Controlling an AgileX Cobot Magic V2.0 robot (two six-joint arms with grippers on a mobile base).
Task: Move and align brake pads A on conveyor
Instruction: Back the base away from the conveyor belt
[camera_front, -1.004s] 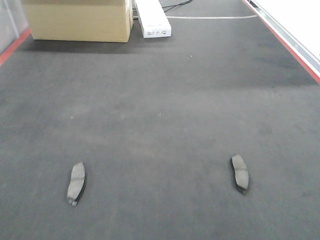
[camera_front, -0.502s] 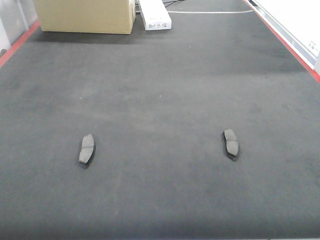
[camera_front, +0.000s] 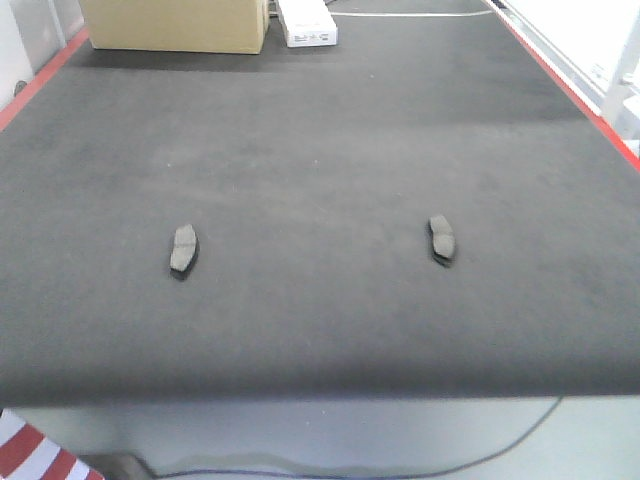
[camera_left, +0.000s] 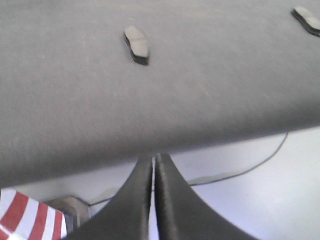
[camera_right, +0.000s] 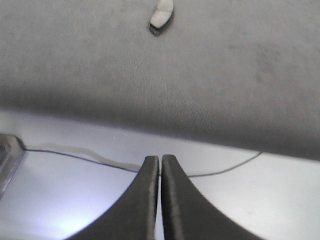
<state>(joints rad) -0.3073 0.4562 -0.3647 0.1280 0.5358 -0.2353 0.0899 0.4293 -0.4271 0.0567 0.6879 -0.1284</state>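
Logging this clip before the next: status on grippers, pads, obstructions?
Left gripper shut, empty, off the near edge of the conveyor. Right gripper likewise. Two brake pads lie flat on it, well apart. Nothing blocks either pad.

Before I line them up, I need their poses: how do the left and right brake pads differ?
The left brake pad leans its far end rightward; the right brake pad leans leftward. The right brake pad sits slightly farther up the conveyor than the left brake pad. Both lie flat, grey face up.
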